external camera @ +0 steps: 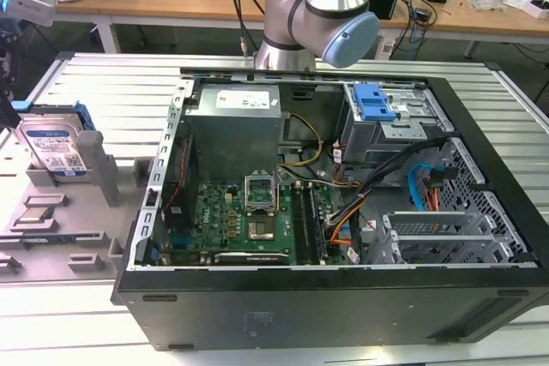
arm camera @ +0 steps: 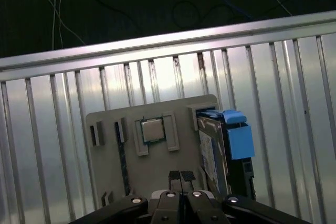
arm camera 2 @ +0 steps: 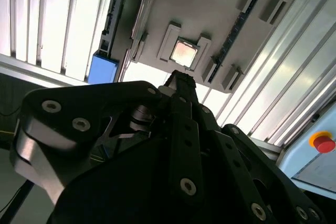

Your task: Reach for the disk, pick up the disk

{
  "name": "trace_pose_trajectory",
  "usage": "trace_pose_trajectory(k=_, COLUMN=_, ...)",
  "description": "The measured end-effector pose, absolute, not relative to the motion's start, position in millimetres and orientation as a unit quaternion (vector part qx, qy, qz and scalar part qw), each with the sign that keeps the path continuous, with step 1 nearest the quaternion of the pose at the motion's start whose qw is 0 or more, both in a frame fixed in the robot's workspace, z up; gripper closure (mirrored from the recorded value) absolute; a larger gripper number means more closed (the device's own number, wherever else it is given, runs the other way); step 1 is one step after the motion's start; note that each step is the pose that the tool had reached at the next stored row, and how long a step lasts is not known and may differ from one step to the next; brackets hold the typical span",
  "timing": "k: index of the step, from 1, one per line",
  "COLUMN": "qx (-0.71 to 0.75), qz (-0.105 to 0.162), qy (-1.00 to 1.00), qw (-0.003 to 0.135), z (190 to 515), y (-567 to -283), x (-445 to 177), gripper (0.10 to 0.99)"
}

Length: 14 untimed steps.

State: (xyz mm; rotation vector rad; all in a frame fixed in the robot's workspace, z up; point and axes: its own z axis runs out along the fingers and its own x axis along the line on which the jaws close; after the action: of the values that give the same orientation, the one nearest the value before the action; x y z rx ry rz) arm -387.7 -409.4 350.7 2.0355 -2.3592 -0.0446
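The disk (external camera: pixel 53 148), silver with a white-and-blue label and a blue bracket, stands on edge in a slot of the grey fixture plate (external camera: pixel 51 212) at the exterior view's left. In the first wrist view the disk (arm camera: pixel 215 153) stands beside the fingertips, its blue bracket tab (arm camera: pixel 237 139) sticking out. My gripper (arm camera: pixel 181 176) hangs above the plate with its two fingertips pressed together and nothing between them. It points near the small square chip (arm camera: pixel 153 129), apart from the disk. In the second wrist view the gripper (arm camera 2: pixel 181 81) sits just short of the chip (arm camera 2: pixel 185 52).
An open black computer case (external camera: pixel 326 297) stands on the slatted metal table (external camera: pixel 103 83), right of the fixture plate. A blue caddy (external camera: pixel 373 102) sits in its drive bay. The arm's base (external camera: pixel 309 15) rises behind the case. A red button (arm camera 2: pixel 323 142) shows beyond the table's edge.
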Motion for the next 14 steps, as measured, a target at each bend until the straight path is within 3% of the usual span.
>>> trace_pose_trajectory(k=14, qx=0.653, qz=-0.014, qy=-0.757, qw=0.013, z=350.8, y=-373.0, x=-387.7, gripper=0.980)
